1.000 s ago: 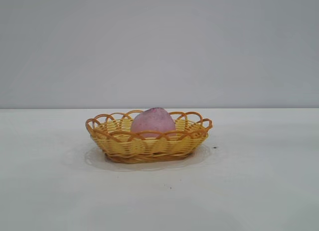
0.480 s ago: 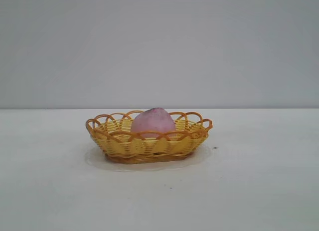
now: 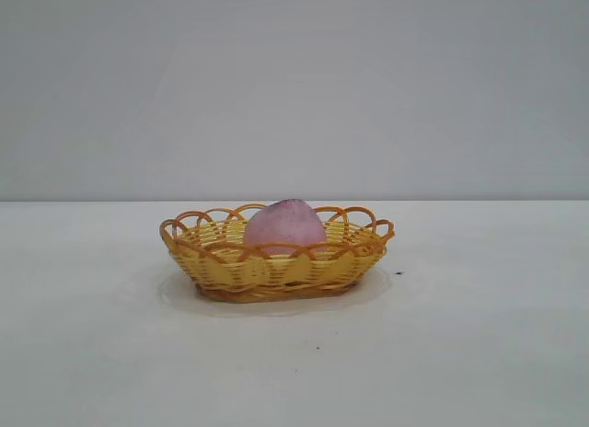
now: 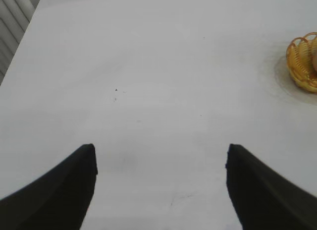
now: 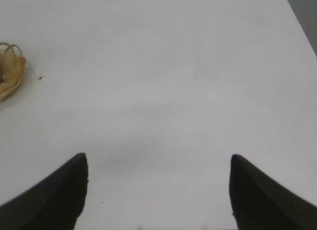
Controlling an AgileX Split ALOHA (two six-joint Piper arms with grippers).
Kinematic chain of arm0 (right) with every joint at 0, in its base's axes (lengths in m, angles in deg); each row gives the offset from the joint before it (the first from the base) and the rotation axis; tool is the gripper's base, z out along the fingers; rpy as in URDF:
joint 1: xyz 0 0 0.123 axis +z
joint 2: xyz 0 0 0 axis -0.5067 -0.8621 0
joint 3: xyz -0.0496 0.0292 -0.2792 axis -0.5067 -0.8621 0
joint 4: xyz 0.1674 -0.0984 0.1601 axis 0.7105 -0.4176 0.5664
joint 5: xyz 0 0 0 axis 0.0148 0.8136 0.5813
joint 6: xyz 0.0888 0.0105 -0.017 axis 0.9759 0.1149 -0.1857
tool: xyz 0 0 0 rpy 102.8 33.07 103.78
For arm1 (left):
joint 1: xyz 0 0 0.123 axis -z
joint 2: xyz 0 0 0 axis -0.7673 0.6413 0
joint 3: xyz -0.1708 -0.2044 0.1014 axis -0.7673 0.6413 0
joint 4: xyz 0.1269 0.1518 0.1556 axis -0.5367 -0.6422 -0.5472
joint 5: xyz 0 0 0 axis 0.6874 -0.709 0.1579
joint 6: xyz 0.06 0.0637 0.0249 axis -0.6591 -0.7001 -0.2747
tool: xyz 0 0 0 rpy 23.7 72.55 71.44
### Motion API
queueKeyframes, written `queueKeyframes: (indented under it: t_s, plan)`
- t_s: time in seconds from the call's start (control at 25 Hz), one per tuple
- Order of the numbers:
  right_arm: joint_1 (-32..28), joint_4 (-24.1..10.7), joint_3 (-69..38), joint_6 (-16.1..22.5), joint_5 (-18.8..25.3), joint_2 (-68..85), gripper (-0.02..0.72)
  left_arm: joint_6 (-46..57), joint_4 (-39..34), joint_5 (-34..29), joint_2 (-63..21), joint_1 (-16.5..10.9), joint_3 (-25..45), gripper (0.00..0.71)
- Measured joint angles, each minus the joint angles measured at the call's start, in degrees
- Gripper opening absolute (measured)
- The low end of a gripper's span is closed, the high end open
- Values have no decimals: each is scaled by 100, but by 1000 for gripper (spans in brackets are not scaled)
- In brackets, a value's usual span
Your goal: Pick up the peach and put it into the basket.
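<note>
The peach (image 3: 284, 226) sits upright inside the basket (image 3: 276, 271), its slightly pointed top up; the basket's long axis runs left to right across the exterior view. White table (image 3: 479, 353) lies open on every side. The left gripper (image 4: 161, 160) and right gripper (image 5: 158, 163) both hang over bare tabletop, well apart from the basket, fingers spread wide, holding and touching nothing.

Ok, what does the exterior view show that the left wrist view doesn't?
Only the exterior view shows the peach sitting inside the whole basket, with the grey wall behind. Only the left wrist view shows the left gripper, open and empty over bare table. Both share the basket, cut off at the wrist view's edge, and the white table.
</note>
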Motion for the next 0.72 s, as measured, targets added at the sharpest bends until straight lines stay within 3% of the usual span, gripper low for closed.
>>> queueKeyframes:
  t_s: [0.72]
  plan:
    - [158,0,-9,0,-4,0,511,0,0,0,0,0,0,484]
